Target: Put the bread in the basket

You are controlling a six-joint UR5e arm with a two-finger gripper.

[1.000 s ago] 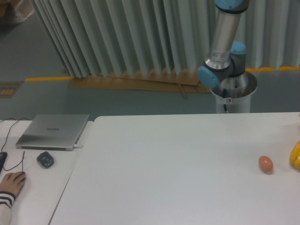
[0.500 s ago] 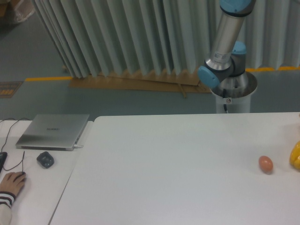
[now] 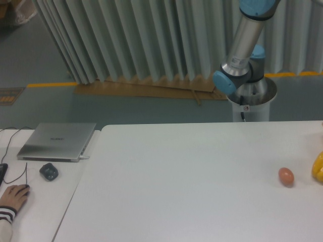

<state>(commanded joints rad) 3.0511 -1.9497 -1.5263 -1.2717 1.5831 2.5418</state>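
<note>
The bread and the basket are out of view. Only the arm's base and lower links point(image 3: 241, 60) show at the back right, rising out of the top of the frame; the gripper itself is out of view. On the white table point(image 3: 192, 176) a small brown egg-shaped thing point(image 3: 286, 176) lies at the right, and a bright yellow thing point(image 3: 318, 167) is cut off by the right edge.
A closed laptop point(image 3: 57, 141) and a dark mouse point(image 3: 49, 172) sit on the side table at left. A person's hand point(image 3: 12, 196) rests on another mouse at the lower left. The robot pedestal point(image 3: 251, 101) stands behind the table's far edge.
The arm's upper link has leaned a little further to the right. Nothing on the table has moved.
</note>
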